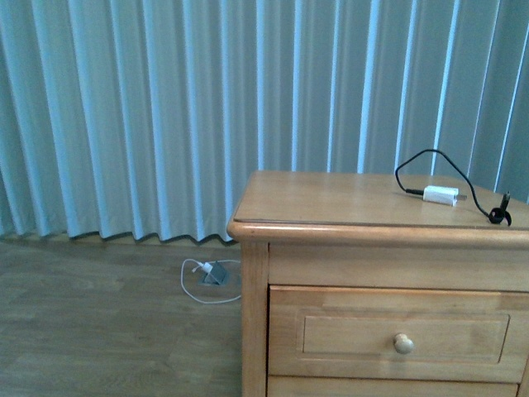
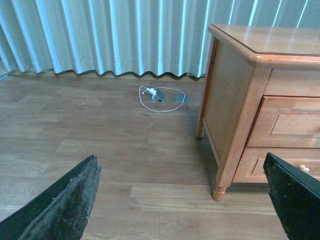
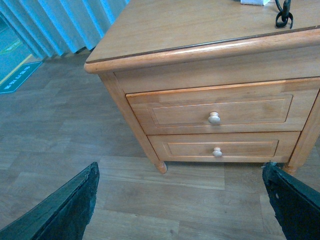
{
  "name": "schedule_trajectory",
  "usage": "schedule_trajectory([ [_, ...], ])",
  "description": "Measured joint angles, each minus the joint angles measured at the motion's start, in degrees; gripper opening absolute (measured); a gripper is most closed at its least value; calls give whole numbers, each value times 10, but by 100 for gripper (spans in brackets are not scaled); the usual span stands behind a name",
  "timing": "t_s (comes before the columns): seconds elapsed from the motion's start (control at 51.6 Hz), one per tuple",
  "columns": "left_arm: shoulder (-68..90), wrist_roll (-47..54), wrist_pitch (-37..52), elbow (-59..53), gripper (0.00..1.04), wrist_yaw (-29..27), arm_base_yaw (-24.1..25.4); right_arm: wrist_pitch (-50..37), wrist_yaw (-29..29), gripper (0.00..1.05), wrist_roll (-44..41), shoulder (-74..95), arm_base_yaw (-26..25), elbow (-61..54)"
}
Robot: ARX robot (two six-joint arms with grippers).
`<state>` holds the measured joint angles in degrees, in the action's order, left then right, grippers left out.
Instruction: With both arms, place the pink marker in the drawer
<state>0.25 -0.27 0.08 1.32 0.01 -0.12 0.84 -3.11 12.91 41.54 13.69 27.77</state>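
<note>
Both drawers of the wooden nightstand (image 3: 210,65) sit shut, the top drawer (image 3: 220,112) with its knob (image 3: 214,118) facing you; the pink marker shows in no view. Your left gripper (image 2: 180,200) and right gripper (image 3: 180,200) hang wide open and empty above bare floor (image 2: 100,140). Bring one squarely onto the knob and pull straight out. Mind the overhanging top edge and the charger (image 1: 440,195) with its cable near the far corner; open room lies on the curtain side.
</note>
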Motion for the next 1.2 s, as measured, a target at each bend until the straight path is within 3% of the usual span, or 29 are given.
schedule_trajectory([
  [0.058, 0, 0, 0, 0, 99, 0, 0, -111, -73, 81, -45, -20, 3, -51],
  [0.136, 0, 0, 0, 0, 99, 0, 0, -194, -88, 65, -92, -50, -13, -100],
  [0.446, 0, 0, 0, 0, 99, 0, 0, -201, -32, 1, -125, -137, -72, -193],
  [0.523, 0, 0, 0, 0, 99, 0, 0, -194, 22, 1, -127, -156, -111, -206],
  [0.601, 0, 0, 0, 0, 99, 0, 0, -189, 26, 1, -127, -173, -132, -217],
  [1.201, 0, 0, 0, 0, 99, 0, 0, -133, 30, 1, -127, -291, -136, -275],
])
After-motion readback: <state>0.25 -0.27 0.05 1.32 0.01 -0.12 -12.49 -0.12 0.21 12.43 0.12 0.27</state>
